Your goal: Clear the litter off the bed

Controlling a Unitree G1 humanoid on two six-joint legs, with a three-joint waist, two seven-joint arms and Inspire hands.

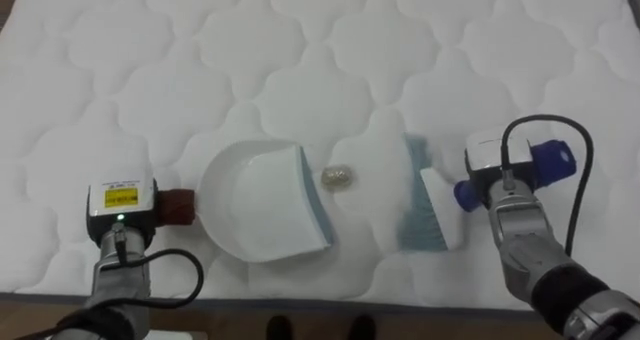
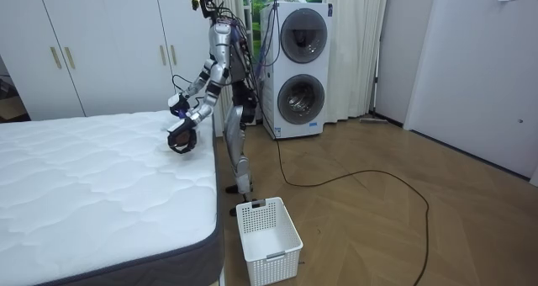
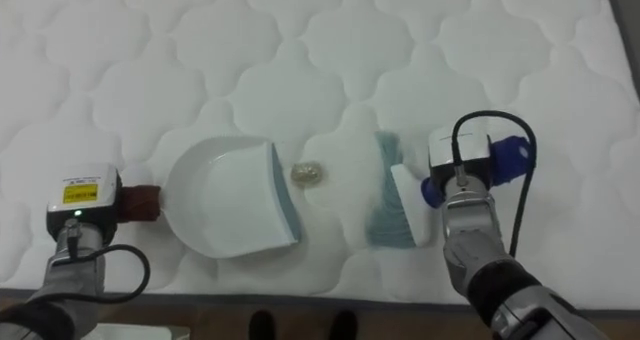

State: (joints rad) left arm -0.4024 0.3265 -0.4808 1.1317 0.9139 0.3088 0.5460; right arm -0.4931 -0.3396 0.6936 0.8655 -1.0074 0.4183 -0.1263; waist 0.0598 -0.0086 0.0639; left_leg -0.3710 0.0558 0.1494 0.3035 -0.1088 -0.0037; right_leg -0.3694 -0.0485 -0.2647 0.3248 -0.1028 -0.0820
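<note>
Bed (image 1: 300,40) quilted; rounded dustpan (image 1: 258,205), bristly brush (image 1: 425,212), crumpled scrap (image 1: 339,176); left robot hand (image 1: 120,218), right robot hand (image 1: 498,183): cannot tell.

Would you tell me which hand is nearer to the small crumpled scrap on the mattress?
Right. The right hand sits beyond the brush, right of the scrap; the left hand is farther left, past the whole dustpan.

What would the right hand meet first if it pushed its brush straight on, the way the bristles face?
Most likely the small crumpled scrap on the mattress, lying between the brush at the right hand and the dustpan; the dustpan's open mouth comes next.
</note>
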